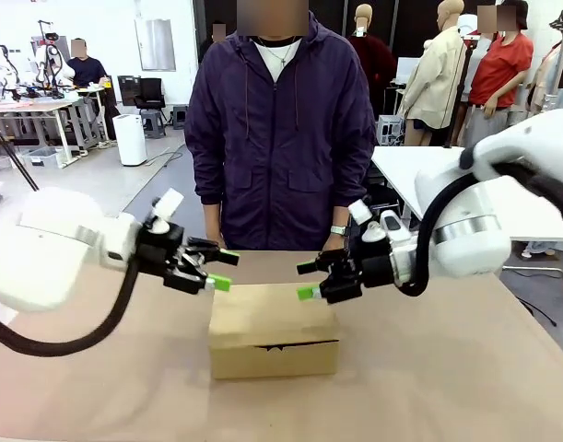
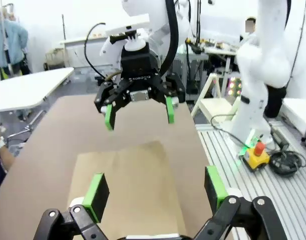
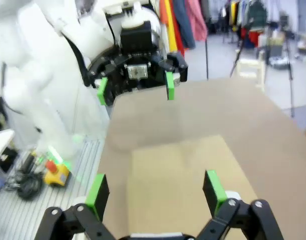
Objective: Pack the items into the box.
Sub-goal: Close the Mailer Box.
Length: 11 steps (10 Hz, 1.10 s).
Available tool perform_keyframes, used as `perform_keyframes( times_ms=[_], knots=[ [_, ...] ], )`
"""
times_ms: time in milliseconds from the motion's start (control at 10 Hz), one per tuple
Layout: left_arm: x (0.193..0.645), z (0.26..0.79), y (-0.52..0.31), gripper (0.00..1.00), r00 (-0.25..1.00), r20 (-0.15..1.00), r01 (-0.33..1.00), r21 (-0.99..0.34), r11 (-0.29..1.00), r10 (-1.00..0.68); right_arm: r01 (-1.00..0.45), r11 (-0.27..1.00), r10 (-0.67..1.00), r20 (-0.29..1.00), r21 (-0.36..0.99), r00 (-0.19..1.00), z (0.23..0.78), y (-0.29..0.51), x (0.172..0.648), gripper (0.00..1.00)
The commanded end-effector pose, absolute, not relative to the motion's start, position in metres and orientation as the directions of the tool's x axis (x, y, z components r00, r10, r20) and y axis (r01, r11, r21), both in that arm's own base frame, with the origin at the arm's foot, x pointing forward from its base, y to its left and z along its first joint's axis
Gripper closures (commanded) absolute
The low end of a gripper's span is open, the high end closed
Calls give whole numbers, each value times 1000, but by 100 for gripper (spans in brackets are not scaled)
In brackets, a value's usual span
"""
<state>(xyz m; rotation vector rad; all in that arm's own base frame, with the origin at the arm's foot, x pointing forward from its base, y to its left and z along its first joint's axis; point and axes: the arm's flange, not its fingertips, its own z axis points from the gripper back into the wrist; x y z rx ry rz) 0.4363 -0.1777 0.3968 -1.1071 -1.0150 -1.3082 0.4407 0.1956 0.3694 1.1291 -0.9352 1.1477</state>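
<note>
The box point(image 1: 274, 330) sat almost closed on the table point(image 1: 465, 368), lid flap down but its front edge not fully shut, midway between the two grippers. No items lay on the table around it, so packing looked finished or nearly so — a judgement only, the inside being hidden.

The left gripper point(image 1: 222, 270) hung just off the box's left top edge, jaws wide apart, nothing between the green pads. The right gripper point(image 1: 306, 280) mirrored it at the right top edge, equally wide and empty. In each wrist view the box top lay below and between that gripper's own fingers, the opposite gripper facing it across the lid.

The person point(image 1: 279, 129) stood at the far side, hands low behind the box.

If the step was pressing or squaring the lid: come down evenly on both sides, pads flat, light force — cardboard dents. Check the tab held before pulling clear.
</note>
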Motion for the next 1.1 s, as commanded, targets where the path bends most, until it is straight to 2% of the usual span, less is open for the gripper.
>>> perform_keyframes(
  times_ms=[0, 100, 300, 400, 500, 600, 800, 1000],
  knots=[
    [419, 405, -149, 0, 79, 983, 997, -81, -4, -164, -947, 47, 126, 938, 319, 322, 394, 162, 432, 0],
    [410, 409, -127, 0, 142, 981, 990, -142, 10, -136, -903, 73, 124, 894, 423, 430, 403, 142, 427, 0],
    [383, 400, -68, 0, 404, 909, 915, -400, 58, -105, -730, 110, 90, 725, 674, 683, 410, 88, 411, 0],
    [372, 391, -38, 0, 500, 864, 866, -500, 21, -56, -650, 144, 34, 653, 746, 757, 411, 60, 401, 0],
    [366, 381, -10, 0, 580, 815, 811, -578, 88, 5, -578, 104, -3, 581, 809, 814, 411, 36, 389, 0],
    [363, 368, 19, 0, 667, 744, 734, -665, 137, 43, -504, 152, -28, 513, 850, 858, 408, 15, 379, 0],
    [369, 335, 65, 0, 822, 567, 543, -808, 227, 52, -348, 166, -58, 361, 923, 931, 390, -30, 351, 0],
    [374, 319, 83, 0, 827, 537, 501, -838, 215, 168, -266, 206, -125, 295, 942, 947, 369, -58, 333, 0]
  ],
)
